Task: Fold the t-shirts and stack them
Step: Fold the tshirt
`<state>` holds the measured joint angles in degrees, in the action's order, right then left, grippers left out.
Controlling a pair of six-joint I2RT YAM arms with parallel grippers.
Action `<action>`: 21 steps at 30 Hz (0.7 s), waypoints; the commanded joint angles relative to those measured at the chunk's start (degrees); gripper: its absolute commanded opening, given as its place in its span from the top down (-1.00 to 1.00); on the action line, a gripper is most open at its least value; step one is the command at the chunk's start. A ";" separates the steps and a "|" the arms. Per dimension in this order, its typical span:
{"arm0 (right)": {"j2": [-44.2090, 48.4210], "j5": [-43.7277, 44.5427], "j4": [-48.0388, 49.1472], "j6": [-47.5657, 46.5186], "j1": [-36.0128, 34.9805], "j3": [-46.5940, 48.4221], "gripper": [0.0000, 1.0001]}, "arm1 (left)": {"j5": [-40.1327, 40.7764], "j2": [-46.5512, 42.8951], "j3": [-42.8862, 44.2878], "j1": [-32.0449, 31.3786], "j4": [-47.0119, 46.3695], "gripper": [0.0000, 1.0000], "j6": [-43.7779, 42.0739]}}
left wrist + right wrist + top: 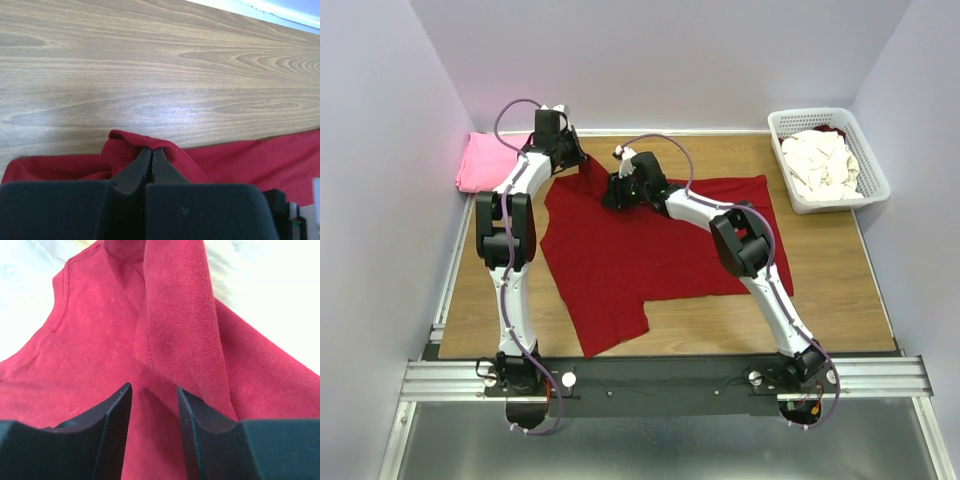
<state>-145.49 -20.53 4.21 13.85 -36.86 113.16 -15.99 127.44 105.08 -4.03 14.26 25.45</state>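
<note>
Spreading step: left pincer [151, 155] clamps the dark red t-shirt's [650, 250] edge; right pincer [154, 390], parted at a raised fold, probably closes next.

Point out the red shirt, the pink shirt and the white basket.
red shirt [660, 250]: top view, middle of its body
pink shirt [485, 163]: top view, its visible middle
white basket [870, 155]: top view, its right rim

One dark red t-shirt [650, 250], one pink t-shirt [485, 162], one basket [812, 113], cream shirts [820, 162] uncounted
</note>
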 commanded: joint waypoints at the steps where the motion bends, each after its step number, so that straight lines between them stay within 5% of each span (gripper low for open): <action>1: -2.25 6.11 -0.08 0.04 -0.32 1.71 0.01 | -1.85 -0.35 -1.80 0.08 -2.39 1.00 1.35; 16: -4.80 13.41 1.06 5.22 -0.32 6.19 0.01 | -3.35 -2.10 -5.41 0.16 -4.77 1.00 2.94; 21: -4.63 15.52 2.12 6.81 -0.32 6.28 0.17 | -3.61 -2.63 -6.20 0.08 -4.94 1.00 2.94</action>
<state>-148.40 -9.37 4.69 18.65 -36.86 118.02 -17.89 127.39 99.92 -4.03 10.37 27.94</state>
